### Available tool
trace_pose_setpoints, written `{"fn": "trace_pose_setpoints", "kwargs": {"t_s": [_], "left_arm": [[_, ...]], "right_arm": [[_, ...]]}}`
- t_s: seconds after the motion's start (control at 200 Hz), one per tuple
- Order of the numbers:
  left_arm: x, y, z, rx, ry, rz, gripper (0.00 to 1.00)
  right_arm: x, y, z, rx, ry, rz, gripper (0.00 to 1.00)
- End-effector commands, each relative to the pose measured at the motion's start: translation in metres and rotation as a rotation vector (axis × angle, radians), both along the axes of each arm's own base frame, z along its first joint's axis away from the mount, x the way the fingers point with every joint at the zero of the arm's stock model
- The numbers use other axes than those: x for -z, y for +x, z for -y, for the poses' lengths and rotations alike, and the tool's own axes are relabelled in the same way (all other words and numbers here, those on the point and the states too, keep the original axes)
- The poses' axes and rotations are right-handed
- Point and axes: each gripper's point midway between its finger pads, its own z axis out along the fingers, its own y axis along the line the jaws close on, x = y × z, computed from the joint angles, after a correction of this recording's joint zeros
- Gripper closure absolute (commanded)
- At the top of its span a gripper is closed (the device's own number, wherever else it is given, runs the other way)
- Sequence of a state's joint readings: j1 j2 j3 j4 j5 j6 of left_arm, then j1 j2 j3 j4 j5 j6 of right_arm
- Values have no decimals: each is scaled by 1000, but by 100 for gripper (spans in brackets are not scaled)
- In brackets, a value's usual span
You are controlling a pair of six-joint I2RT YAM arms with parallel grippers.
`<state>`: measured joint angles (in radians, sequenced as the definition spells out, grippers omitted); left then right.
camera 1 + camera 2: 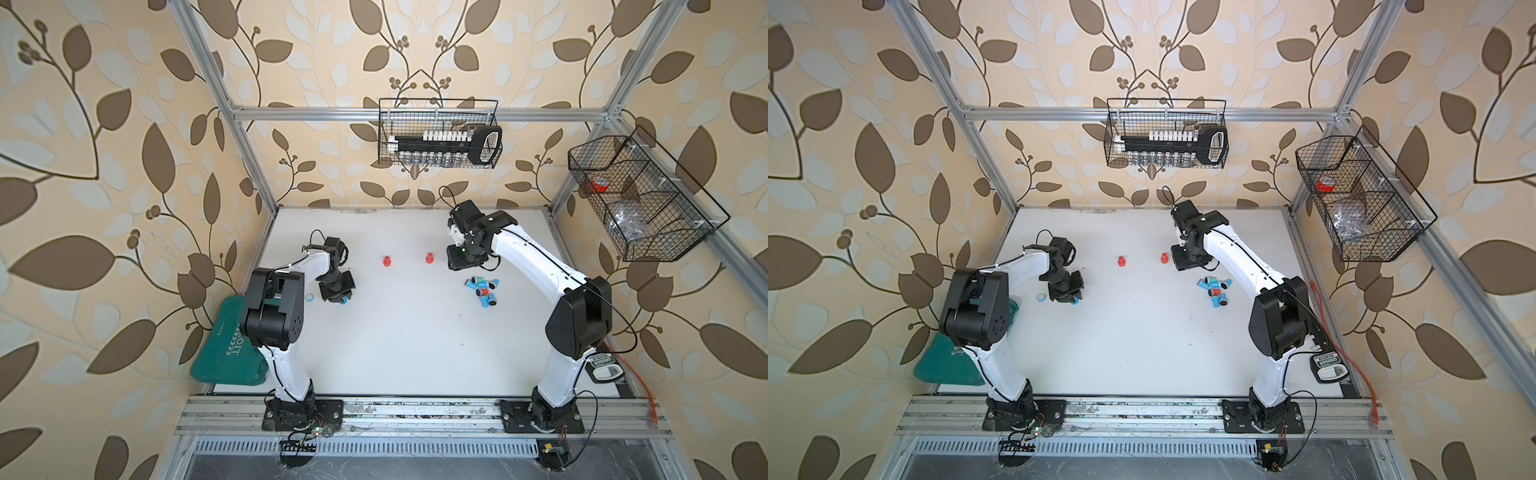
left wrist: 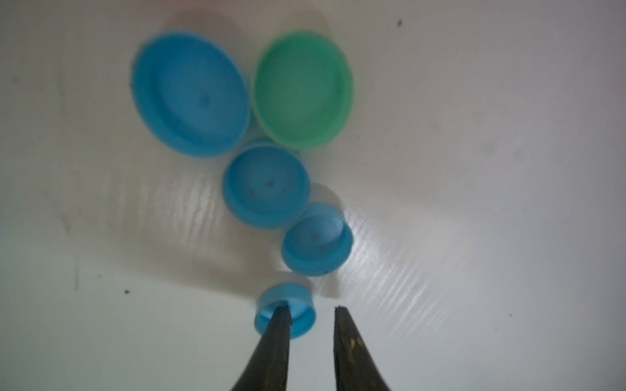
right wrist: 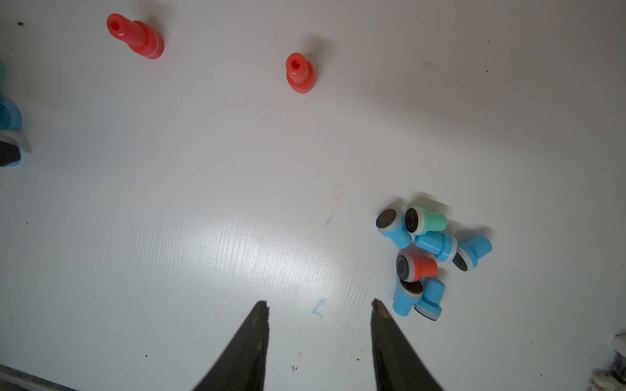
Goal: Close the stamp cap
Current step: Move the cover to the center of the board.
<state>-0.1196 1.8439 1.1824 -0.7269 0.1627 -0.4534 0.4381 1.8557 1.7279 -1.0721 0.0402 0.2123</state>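
Here, a white tabletop point(image 1: 395, 353) carries two robot arms. Near its left edge, about halfway back, the left gripper point(image 2: 312, 306) hangs over a string of shallow round plastic caps point(image 2: 266, 186), four blue and one green. All lie hollow side up, likely so that a stamp can be pushed straight down into one.

The left gripper's dark fingers point(image 2: 274, 348) are drawn almost together. One tip overlaps the rim of the nearest small blue plastic cap point(image 2: 303, 316); the other sits just outside its wall. It looks like a pinch on the wall, but whether the cap is truly gripped cannot be told.

Toward the right edge lies a heap of stubby plastic stamps point(image 3: 420, 267), mostly blue with one green and one orange-red. They are tumbled on their sides with dark ink pads bare, so these want caps.

The right gripper point(image 3: 319, 302) hovers near the heap, on its back-edge side. Its fingers are about half spread and hold nothing, probably ready to take a stamp.

Toward the back edge, around the middle, two red plastic stamps point(image 3: 299, 72) point(image 3: 135, 35) stand upright and apart on their wide ends. They seem already capped and set aside.
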Motion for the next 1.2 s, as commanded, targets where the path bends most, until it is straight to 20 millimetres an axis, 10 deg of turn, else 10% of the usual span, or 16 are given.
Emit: {"fn": "trace_pose_setpoints", "kwargs": {"t_s": [0.0,0.315,0.8,1.195], "left_arm": [[6,-3,0,-5,32,-10,75],[9,-13,25,48,33,-23,75],[-3,-45,207,338,-32,2,75],[-34,-26,228,398,-70,58,74]], "right_arm": [[-10,-5,-1,-5,25,16,54],[-16,-8,4,0,25,32,54],[-13,-32,47,88,-7,8,47],[33,-23,52,59,-12,-83,49]]}}
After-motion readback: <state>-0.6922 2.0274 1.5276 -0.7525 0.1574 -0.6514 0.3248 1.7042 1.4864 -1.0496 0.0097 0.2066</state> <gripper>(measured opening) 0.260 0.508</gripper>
